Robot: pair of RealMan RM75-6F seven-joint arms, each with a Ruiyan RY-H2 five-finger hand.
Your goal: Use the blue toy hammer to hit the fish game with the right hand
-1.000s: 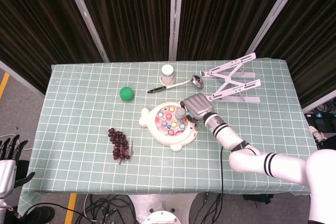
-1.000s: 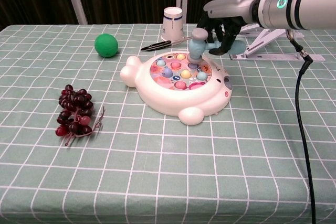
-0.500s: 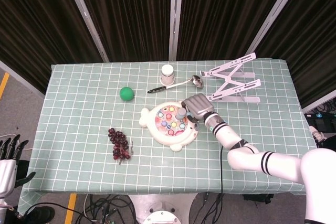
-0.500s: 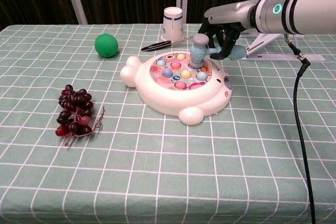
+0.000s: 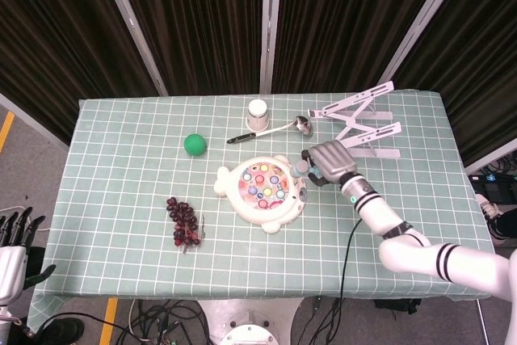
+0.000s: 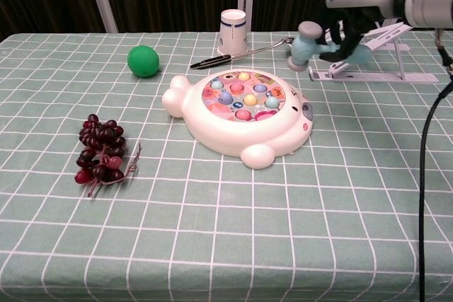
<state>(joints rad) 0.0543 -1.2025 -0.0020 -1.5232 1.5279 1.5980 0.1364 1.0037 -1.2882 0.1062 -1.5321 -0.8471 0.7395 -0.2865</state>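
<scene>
The fish game (image 5: pixel 262 191) (image 6: pixel 241 114) is a white fish-shaped toy with several coloured pegs on its round top, lying mid-table. My right hand (image 5: pixel 329 161) (image 6: pixel 345 21) grips the blue toy hammer (image 6: pixel 310 42) by its handle. The hammer's head (image 5: pixel 302 166) hangs in the air just past the game's right edge, above the cloth and clear of the pegs. My left hand (image 5: pixel 14 232) shows only at the far lower left of the head view, off the table, fingers spread and holding nothing.
A green ball (image 5: pixel 194 145) (image 6: pixel 143 61) and dark grapes (image 5: pixel 184 222) (image 6: pixel 101 153) lie left of the game. Behind it stand a white cup (image 5: pixel 257 114) (image 6: pixel 234 32), a ladle (image 5: pixel 271 129) and a white folding stand (image 5: pixel 359 129) (image 6: pixel 368 54) close to my right hand.
My right hand has lifted the hammer off the game's pegs and swung it right and back, away from the toy. The left hand has stayed put.
</scene>
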